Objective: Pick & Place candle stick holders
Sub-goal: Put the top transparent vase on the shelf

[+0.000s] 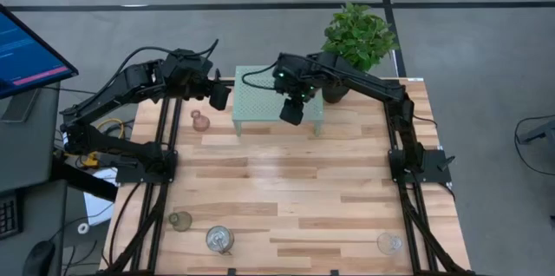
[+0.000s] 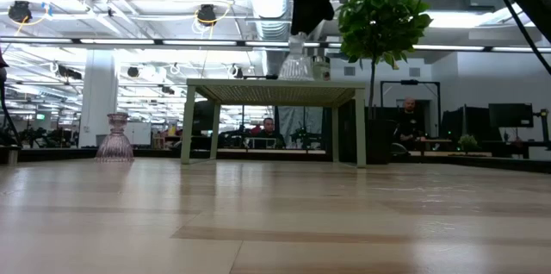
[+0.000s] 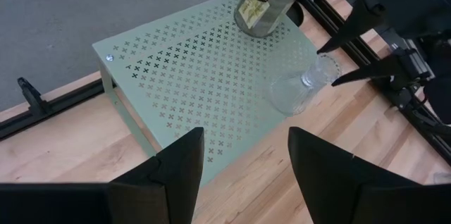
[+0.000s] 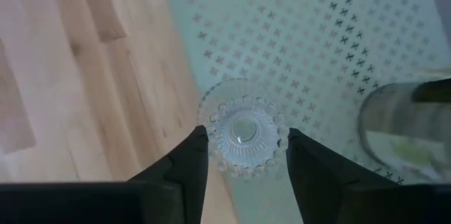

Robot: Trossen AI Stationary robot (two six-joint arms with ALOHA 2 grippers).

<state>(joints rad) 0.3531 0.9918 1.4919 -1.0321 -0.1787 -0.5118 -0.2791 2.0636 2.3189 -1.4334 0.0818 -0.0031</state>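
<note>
Right gripper (image 4: pixel 243 155) sits over the stand (image 1: pixel 260 107), near its front-right edge. Its fingers (image 4: pixel 184 164) straddle a clear holder (image 4: pixel 244 134) and look to be touching its beaded rim on both sides, though whether they're pinching or just released, I can't say. In the low view the holder's base looks to be on the stand top, right at the edge.

Risks from here:
- The holder is close to the stand's edge. If a finger drags it on the way up, it tips off onto the table (image 1: pixel 286 189).
- Glass plus a beaded rim makes a slippery, uneven contact, so it may twist in the grip or stick to one finger on release.
- A silvery jar (image 4: pixel 409 129) stands just beside it on the stand. A sideways exit could knock it.

Left gripper (image 3: pixel 243 164) is spread wide, holding nothing, hovering off the stand's left side. It's facing the right arm, so a move inward risks a clash.

Others: the pink holder (image 1: pixel 199 121) is on the table left of the stand. The green one (image 1: pixel 179 221) and two more clear ones (image 1: pixel 218 240) (image 1: pixel 388 243) are along the near edge.
</note>
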